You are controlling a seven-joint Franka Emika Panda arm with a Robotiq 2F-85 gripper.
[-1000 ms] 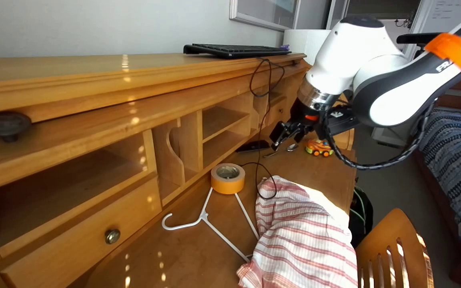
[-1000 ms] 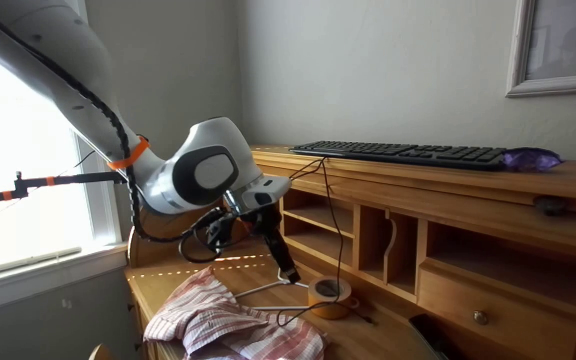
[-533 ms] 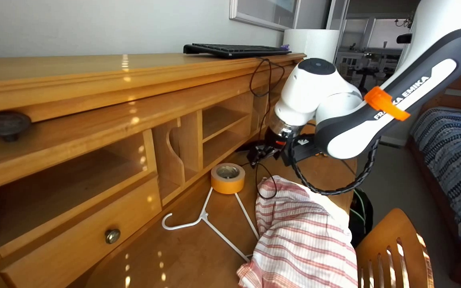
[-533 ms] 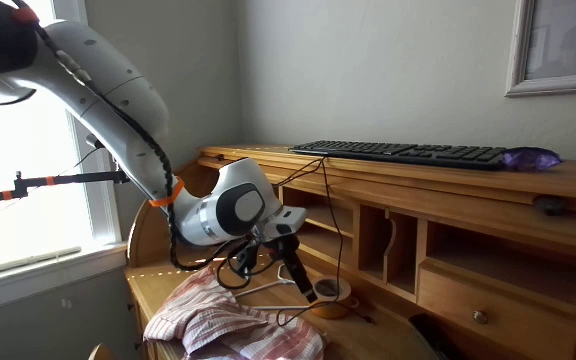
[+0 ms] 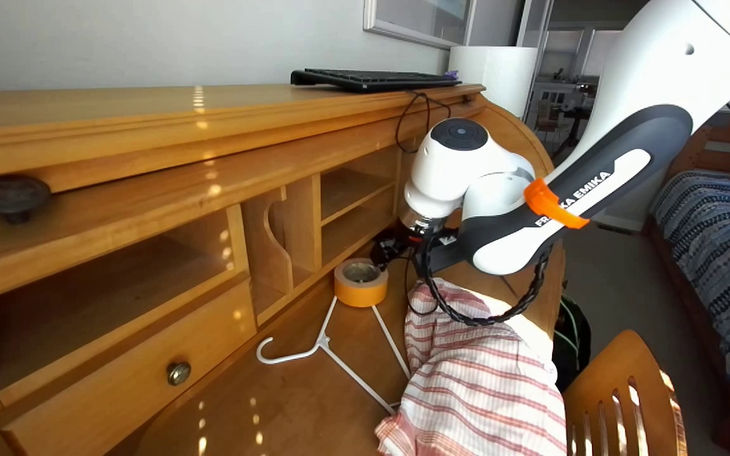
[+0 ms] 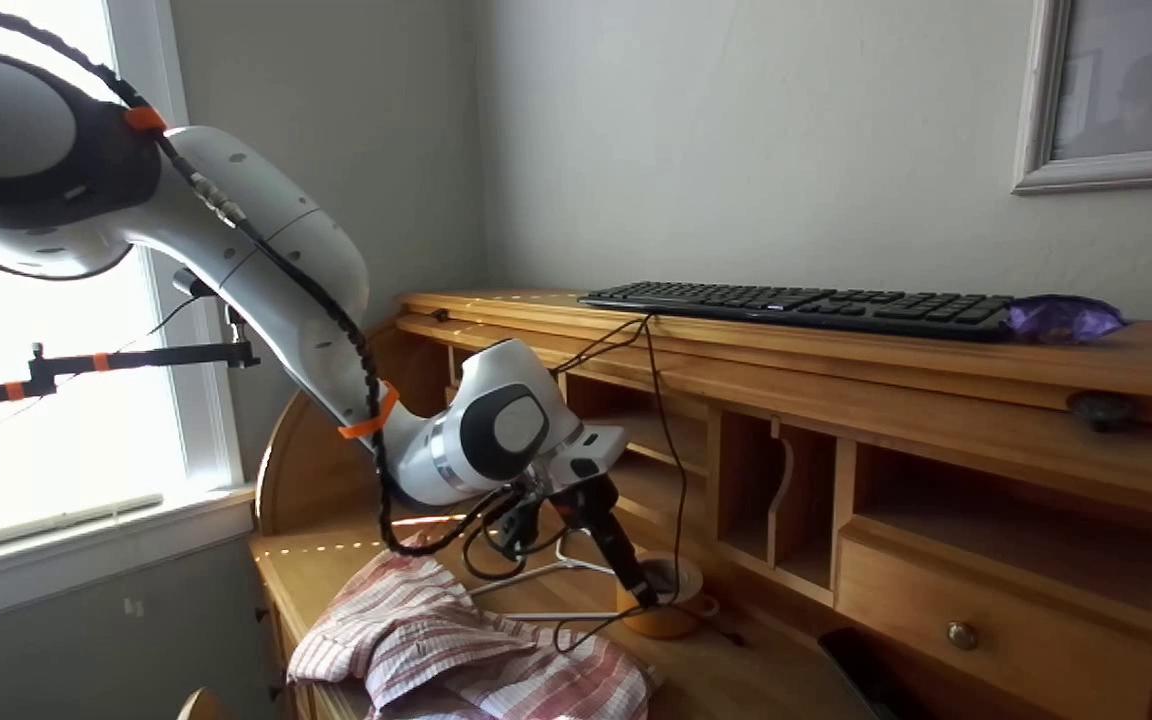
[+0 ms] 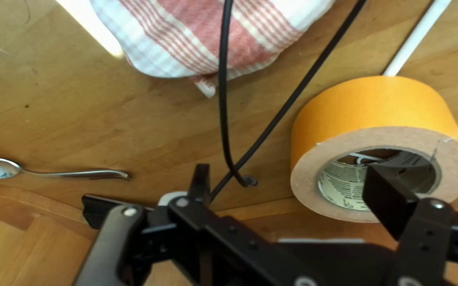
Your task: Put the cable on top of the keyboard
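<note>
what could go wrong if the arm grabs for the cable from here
The open end effector could catch the tape roll, which it partly covers in the wrist view. The cable is thin and might slip from a grasp. It also runs up to the keyboard in both exterior views, so a tug might drag that too.

White arm (image 5: pixel 625 82), orange-strapped — black end effector (image 7: pixel 286 178)
</note>
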